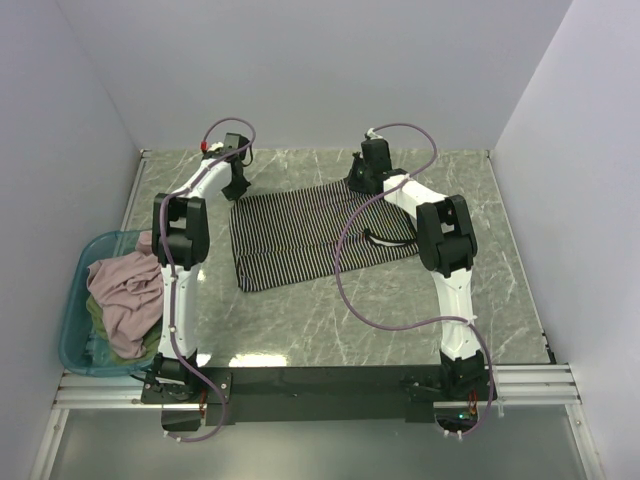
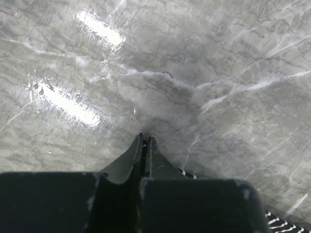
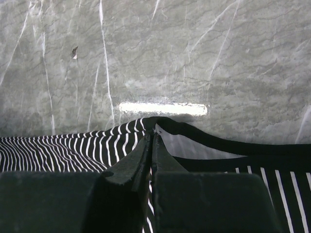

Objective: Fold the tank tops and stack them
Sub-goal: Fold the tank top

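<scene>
Left claw [image 1: 237, 187]: mine, at the far left corner of the striped top [image 1: 300, 235]; jaws pressed tip to tip over bare grey marble; stripes show just behind them at the lower right of my wrist view; I cannot tell whether any cloth is caught.
Right claw [image 3: 154, 130]: mine, at the far edge of the striped top, right of the middle; jaws closed on its dark-edged rim, which rises in a small peak between my fingertips [image 3: 146, 145]; a dark band runs off to the right from the pinch.
Striped top: spread flat across the middle of the bench [image 1: 300, 325], fine black-and-white stripes running front to back; the near part looks doubled over; my right arm and its purple cable cross above it.
Tub [image 1: 72, 310]: teal, see-through, at the left edge of the bench beside my left arm, well apart from the striped top.
Pink top [image 1: 125, 295]: crumpled, heaped in the tub, uppermost.
Green top [image 1: 95, 318]: bunched under and beside the pink top in the tub, mostly hidden.
</scene>
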Action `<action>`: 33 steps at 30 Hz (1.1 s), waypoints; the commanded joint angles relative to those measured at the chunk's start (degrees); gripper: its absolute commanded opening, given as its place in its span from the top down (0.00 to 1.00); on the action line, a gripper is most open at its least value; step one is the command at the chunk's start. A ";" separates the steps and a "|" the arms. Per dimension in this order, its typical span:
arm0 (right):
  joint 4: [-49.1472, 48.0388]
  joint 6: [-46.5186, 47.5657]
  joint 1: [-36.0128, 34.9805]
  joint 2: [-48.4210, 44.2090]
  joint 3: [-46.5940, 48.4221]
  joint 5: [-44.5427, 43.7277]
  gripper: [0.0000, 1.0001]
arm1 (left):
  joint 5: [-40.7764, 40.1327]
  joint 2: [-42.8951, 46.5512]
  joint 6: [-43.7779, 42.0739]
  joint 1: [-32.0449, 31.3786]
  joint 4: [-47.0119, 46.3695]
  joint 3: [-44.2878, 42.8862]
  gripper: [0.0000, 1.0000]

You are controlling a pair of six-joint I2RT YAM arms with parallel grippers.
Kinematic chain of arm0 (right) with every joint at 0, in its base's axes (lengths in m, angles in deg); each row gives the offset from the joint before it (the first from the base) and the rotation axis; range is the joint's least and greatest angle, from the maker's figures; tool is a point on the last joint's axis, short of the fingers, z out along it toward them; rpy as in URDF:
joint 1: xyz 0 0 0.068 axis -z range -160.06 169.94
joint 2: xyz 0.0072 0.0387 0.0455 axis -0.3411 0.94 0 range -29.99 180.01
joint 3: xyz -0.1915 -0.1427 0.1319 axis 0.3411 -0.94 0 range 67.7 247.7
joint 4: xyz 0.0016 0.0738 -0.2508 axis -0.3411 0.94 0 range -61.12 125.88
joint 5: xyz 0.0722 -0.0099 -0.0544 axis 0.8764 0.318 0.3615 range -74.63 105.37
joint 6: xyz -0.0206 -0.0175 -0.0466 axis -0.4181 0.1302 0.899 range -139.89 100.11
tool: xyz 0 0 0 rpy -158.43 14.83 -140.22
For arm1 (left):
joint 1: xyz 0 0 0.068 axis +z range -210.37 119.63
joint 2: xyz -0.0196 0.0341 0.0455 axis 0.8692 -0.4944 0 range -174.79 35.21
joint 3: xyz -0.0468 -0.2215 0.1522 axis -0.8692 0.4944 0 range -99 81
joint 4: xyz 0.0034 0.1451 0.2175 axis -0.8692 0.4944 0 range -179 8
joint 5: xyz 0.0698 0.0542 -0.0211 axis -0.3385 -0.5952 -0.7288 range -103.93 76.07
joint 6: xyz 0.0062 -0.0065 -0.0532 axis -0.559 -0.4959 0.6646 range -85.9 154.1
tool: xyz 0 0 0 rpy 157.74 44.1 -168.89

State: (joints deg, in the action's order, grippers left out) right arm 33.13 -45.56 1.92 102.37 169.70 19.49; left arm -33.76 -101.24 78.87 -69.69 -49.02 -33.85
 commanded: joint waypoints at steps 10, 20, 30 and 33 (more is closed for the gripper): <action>-4.16 0.27 0.62 -4.91 -2.85 -1.04 0.98 | -1.26 8.47 -1.71 -0.17 -1.48 4.27 0.99; -7.59 0.62 0.71 -9.39 -9.00 -1.92 1.00 | -4.42 15.76 -2.32 -2.19 -5.45 12.63 1.00; -12.24 -0.43 0.62 -15.54 -18.67 -2.36 1.00 | -7.76 21.47 -0.04 -4.91 -6.32 21.14 1.00; -13.48 -1.05 0.62 -17.30 -21.66 -2.36 1.00 | -7.67 23.94 0.75 -5.53 -7.47 25.18 0.99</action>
State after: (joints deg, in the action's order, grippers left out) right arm 23.58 -46.02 1.94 89.10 150.07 18.57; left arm -39.23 -82.46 78.54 -74.59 -54.94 -11.64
